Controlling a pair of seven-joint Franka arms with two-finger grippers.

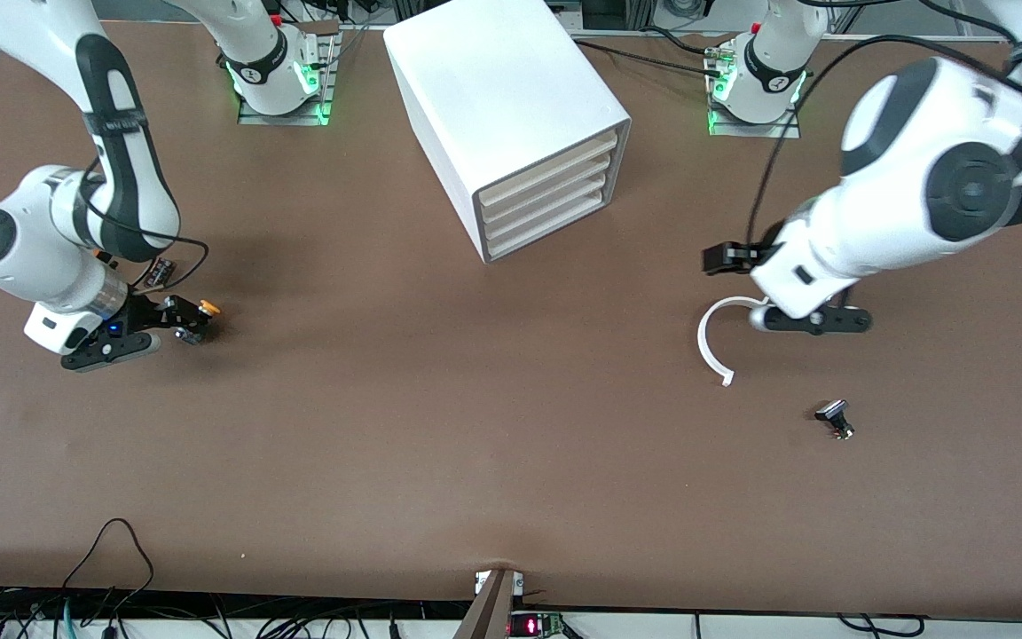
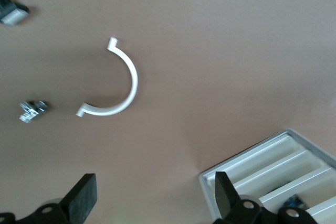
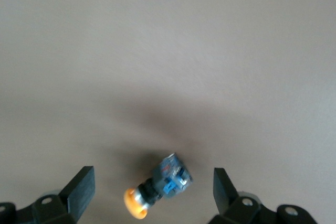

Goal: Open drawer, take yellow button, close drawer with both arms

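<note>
We see the right black two-finger gripper [image 3: 152,195] spread above the small orange-capped, dark-bodied button [image 3: 157,187] on the brown table [image 1: 440,399]; the left black two-finger gripper [image 2: 152,198] hangs spread too.

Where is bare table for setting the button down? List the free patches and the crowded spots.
Free: the wide brown stretch nearer the front camera than the drawer cabinet, between the right pincer with the button and the white curved handle. Crowded: under the left pincer, where the handle and the black-and-silver part lie close together.
</note>
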